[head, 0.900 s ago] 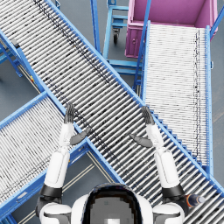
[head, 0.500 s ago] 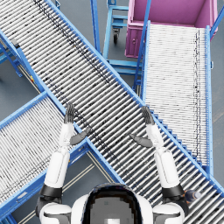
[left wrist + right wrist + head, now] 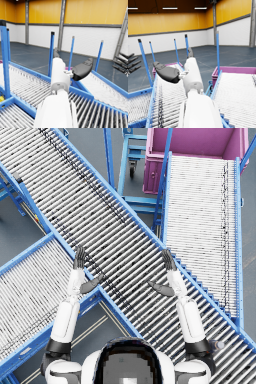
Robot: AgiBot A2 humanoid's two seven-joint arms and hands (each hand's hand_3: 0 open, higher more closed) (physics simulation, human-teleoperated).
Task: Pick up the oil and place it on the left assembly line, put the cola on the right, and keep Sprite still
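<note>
The left robot hand [image 3: 80, 275] hangs over the edge rail of the middle conveyor [image 3: 115, 238]. It is wide, with straight fingers, and holds nothing. The right robot hand [image 3: 170, 277], well apart over the rollers, is wide and empty too (the 2 thumbs point toward each other). The right conveyor [image 3: 200, 218] ends at a pink bin [image 3: 200, 143]. I cannot tell where the oil, cola and Sprite are.

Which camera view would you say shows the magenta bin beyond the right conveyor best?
The head view: it looks down into the magenta bin, showing its open inside and walls. The right wrist view shows only its near wall and rim; the left wrist view does not plainly show it.
</note>
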